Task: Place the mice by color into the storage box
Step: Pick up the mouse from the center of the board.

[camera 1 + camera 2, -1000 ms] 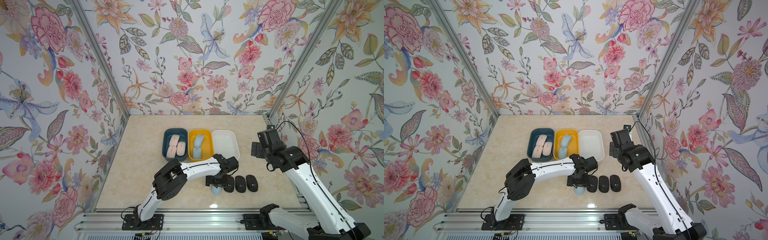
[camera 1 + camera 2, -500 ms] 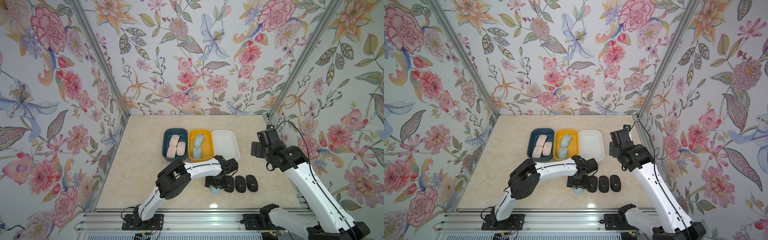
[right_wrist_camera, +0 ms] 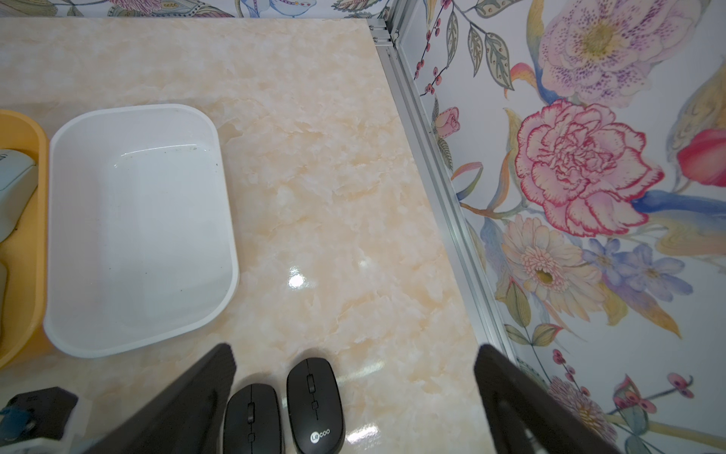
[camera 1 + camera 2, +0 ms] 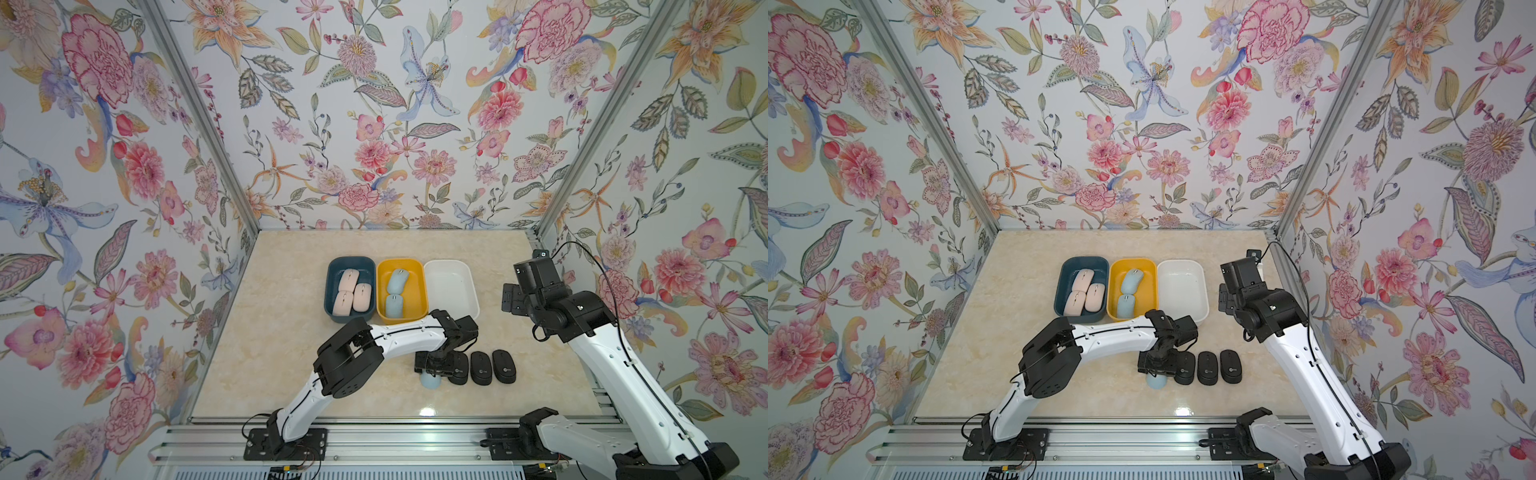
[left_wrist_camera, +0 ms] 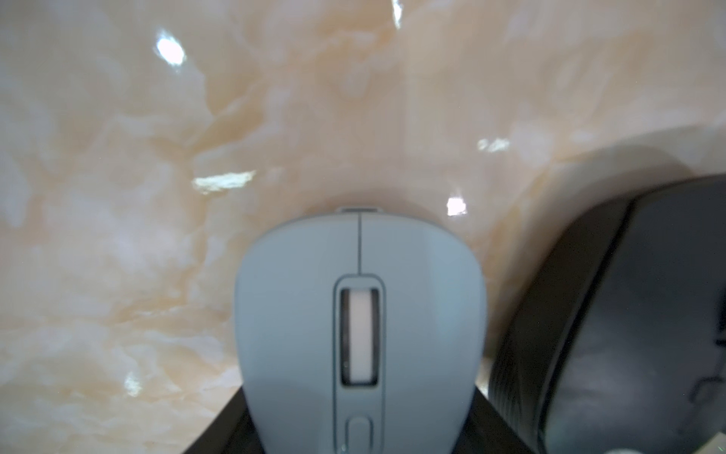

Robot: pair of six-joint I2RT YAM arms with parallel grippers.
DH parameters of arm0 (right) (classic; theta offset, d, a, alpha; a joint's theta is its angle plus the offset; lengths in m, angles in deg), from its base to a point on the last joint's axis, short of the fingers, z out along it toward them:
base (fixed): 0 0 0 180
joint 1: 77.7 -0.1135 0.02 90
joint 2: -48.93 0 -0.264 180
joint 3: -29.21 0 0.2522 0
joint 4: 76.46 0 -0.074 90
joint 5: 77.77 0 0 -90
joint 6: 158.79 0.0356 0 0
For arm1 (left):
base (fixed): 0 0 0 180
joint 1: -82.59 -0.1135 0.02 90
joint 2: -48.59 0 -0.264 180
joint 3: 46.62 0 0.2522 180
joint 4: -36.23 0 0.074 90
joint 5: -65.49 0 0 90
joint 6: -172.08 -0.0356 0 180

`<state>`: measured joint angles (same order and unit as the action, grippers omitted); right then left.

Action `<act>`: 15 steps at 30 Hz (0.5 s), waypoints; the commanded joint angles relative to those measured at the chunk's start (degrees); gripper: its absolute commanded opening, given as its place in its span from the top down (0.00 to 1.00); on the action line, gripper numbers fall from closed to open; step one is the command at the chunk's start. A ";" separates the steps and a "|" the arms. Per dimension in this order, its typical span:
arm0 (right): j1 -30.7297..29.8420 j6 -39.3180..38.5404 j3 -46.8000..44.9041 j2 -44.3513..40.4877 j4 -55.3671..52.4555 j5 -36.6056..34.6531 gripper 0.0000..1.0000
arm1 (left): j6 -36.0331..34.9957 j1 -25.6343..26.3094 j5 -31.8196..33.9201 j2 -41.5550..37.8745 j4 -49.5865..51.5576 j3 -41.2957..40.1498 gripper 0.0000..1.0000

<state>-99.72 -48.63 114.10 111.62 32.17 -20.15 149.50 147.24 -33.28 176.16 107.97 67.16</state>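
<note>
we see a beige marble-patterned table (image 4: 291, 340) from above, inside a booth with floral wallpaper walls (image 4: 374, 124). 3 storage bins sit side by side in a row near the middle of the table: a dark blue bin (image 4: 351, 261) on the left, a yellow bin (image 4: 402, 262) in the middle and a white bin (image 4: 451, 286) on the right. the dark blue bin holds 3 pale pink mice (image 4: 348, 280), packed close together. the yellow bin holds 2 light blue mice (image 4: 398, 280), one behind the other.

nearer the front edge, 3 black mice (image 4: 481, 368) lie in a row, side by side, each with a white round logo. just beside the leftmost of them is the loose light blue mouse (image 4: 430, 380). the left gripper (image 4: 432, 368) is down over this mouse, and its arm stretches across in front of the bins.

in the left wrist view the loose light blue mouse fills the lower middle, scroll wheel facing up, with dark finger parts on either side of it. the jaws are closed tight against its sides. a black mouse lies just beside it. we cannot tell whether the gripped mouse is lifted off the table.

the right gripper (image 3: 353, 350) hangs above the table, to the right of the white bin. its 2 fingers (image 3: 212, 377) stand wide apart with nothing held between them. in its wrist view, 2 of the black mice lie on the table below it, and the white bin lies off to one side.
</note>
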 commanded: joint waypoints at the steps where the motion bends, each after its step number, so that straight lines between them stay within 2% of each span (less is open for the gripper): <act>1: 0.17 -0.43 0.15 0.65 0.44 0.13 0.01 | -0.93 0.31 1.61 0.38 1.99 -0.40 0.47; 15: 0.23 -0.33 -0.25 0.05 1.32 0.48 0.01 | 0.95 -0.91 4.40 -10.03 6.08 -2.23 0.48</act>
<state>-99.72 -48.61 114.10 111.93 32.59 -19.74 149.41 147.10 -31.34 170.87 111.27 64.61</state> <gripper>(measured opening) 0.990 0.607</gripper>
